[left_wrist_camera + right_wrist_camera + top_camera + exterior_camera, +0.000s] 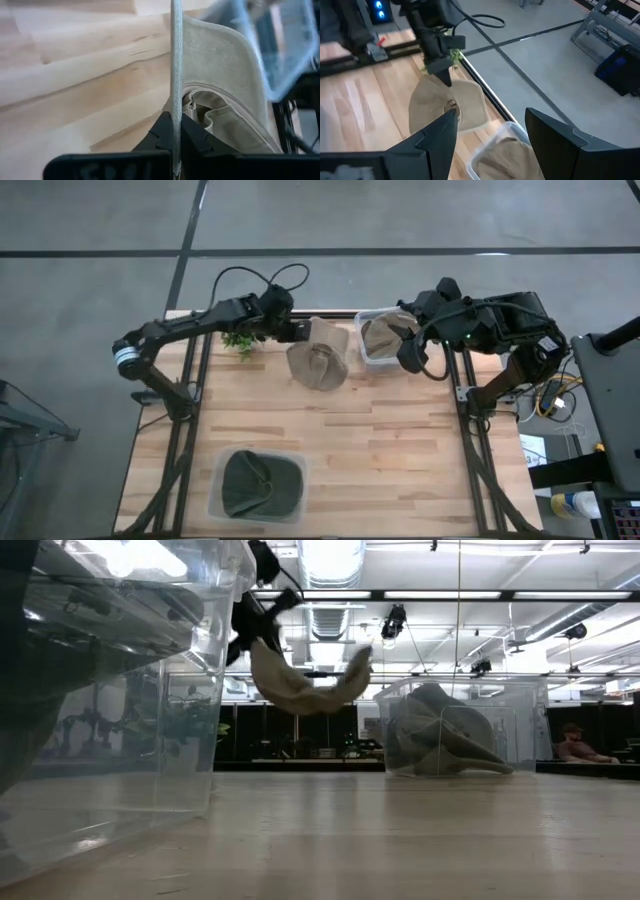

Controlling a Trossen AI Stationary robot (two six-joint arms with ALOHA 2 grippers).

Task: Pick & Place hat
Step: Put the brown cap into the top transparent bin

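A tan hat (320, 358) hangs in the air over the table's far middle, with my left gripper (300, 332) shut on it. In the low view the hat (305, 685) droops below the fingers, clear of the wood. My right gripper (491, 120) stands open and high above a clear bin (362, 350) at the far right. A second tan hat (445, 740) lies in that bin. The right gripper touches nothing. My left gripper (175, 142) pinches the hat's brim (176, 95) at its edge between the two fingers. The brim shows edge-on between the fingers. They come slanting down from the table's far left. The hat hangs slack below them, lifted clear of the table, its crown (225, 120) sagging away from the gripper.
A clear bin (215, 500) holding a dark green hat (255, 485) stands near the front left. It fills the low view's left side as the near bin (110, 740). A small green plant (240, 340) sits at the far left, beside my left arm. Bare wood lies between the bins.
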